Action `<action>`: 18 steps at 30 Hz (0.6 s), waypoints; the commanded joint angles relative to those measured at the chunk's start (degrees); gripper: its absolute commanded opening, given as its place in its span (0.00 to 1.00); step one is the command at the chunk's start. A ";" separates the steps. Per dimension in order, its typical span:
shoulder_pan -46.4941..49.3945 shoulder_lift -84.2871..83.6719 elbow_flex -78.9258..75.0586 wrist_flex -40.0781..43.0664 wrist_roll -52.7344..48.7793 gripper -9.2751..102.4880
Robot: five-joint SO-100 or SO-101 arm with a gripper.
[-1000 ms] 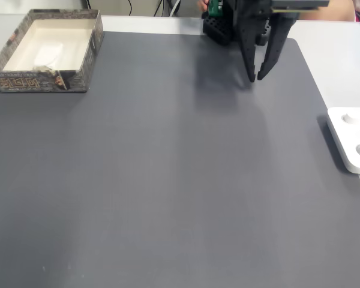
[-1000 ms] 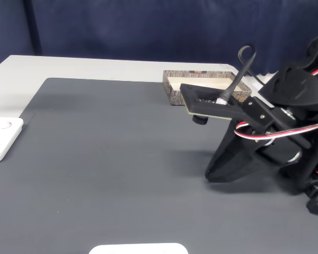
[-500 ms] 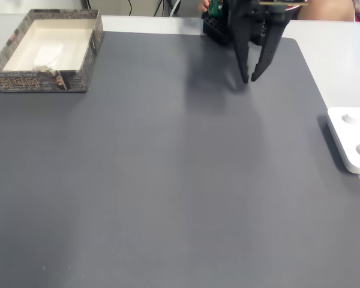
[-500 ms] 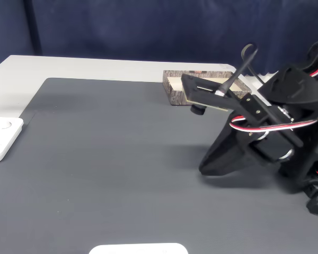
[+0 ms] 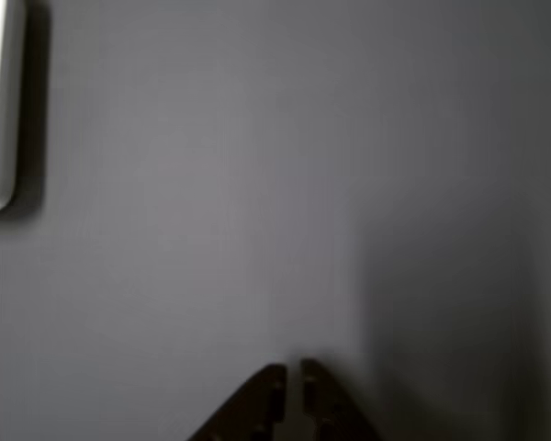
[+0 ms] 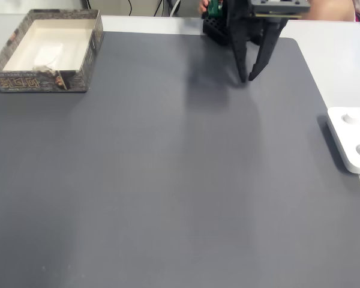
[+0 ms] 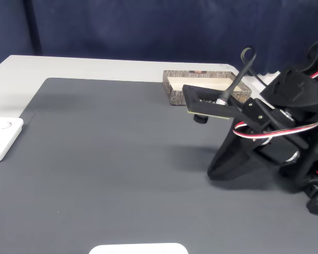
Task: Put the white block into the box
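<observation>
White block (image 6: 48,53) lies in the box (image 6: 84,57), well apart from fingers (image 6: 252,65).

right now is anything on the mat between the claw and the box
Nothing visible: bare gray mat lies between the claw and the box. The white block already lies inside it.

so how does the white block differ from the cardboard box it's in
The small white matte block lies flat inside; the beige cardboard box is several times larger and encloses it. The block is plain and rounded; the box has patterned outer walls and raw edges. Both are rectangular and pale, sitting at the grey mat's corner.
</observation>
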 commanded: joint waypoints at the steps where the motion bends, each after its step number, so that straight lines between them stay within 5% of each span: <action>1: -1.67 2.02 1.14 0.26 -0.26 0.07; 18: -3.96 2.02 1.14 0.26 -0.35 0.07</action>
